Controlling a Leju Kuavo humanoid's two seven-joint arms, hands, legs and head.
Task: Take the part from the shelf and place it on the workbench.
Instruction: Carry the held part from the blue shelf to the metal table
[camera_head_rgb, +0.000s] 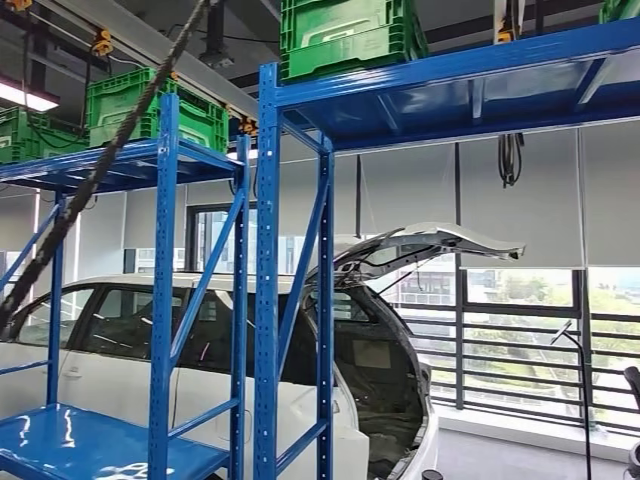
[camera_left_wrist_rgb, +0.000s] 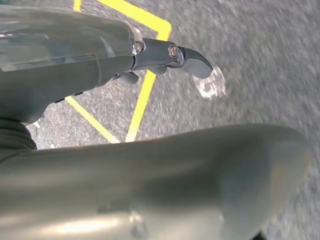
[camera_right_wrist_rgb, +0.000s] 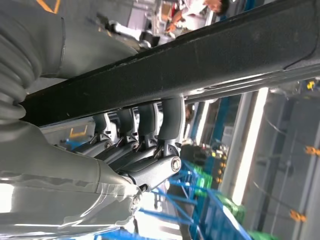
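Carry step, by my reading. Right hand (camera_right_wrist_rgb: 151, 150) grasps the part (camera_right_wrist_rgb: 181, 65), a long dark bar, fingers (camera_right_wrist_rgb: 171, 117) hooked over it. Left hand (camera_left_wrist_rgb: 166, 55) hangs over the floor (camera_left_wrist_rgb: 245, 55), holding nothing, fingers straight.

Next: find the workbench, turn toward it.

Blue shelves (camera_head_rgb: 264, 250) stand ahead; white car (camera_head_rgb: 226, 330) behind them.

Blue shelving (camera_head_rgb: 266, 250) carries green crates (camera_head_rgb: 343, 35) at twelve o'clock, a white car (camera_head_rgb: 226, 380) behind, yellow floor lines (camera_left_wrist_rgb: 145, 92) below.
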